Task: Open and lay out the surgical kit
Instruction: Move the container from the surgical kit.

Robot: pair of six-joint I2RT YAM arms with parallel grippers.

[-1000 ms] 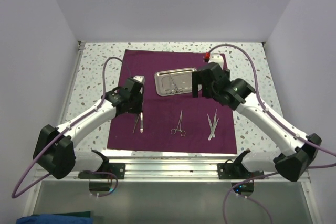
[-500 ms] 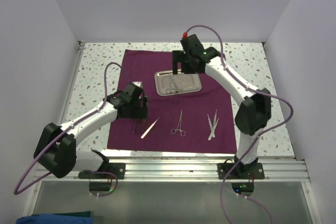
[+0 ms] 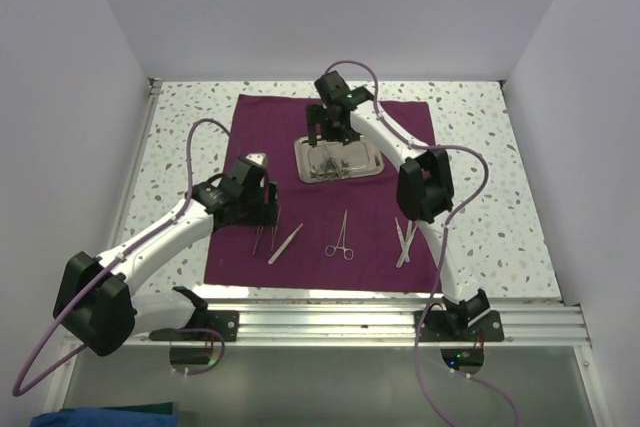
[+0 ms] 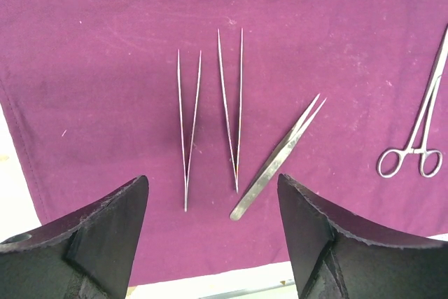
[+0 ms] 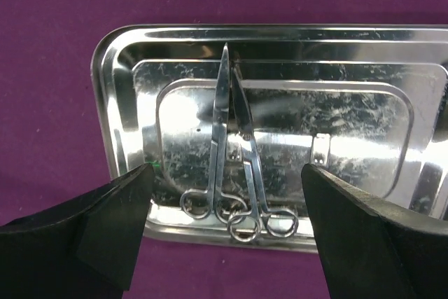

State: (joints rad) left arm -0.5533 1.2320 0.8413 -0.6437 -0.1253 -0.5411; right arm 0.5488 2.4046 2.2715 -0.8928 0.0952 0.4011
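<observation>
Hovering the spread, empty right claw (image 5: pixel 227 167) directly above the tray (image 5: pixel 105 103) on the cloth (image 4: pixel 105 19), likely readying to descend and pinch one of two ring-handled tools (image 5: pixel 222 117) lying inside it, while holding the left claw (image 4: pixel 211 178), likewise spread and empty, over tweezers (image 4: pixel 276 159) near-left of the tray.

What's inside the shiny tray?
Two ring-handled tools lie close together in the tray. The right hand covers part of its far edge in the top view.
</observation>
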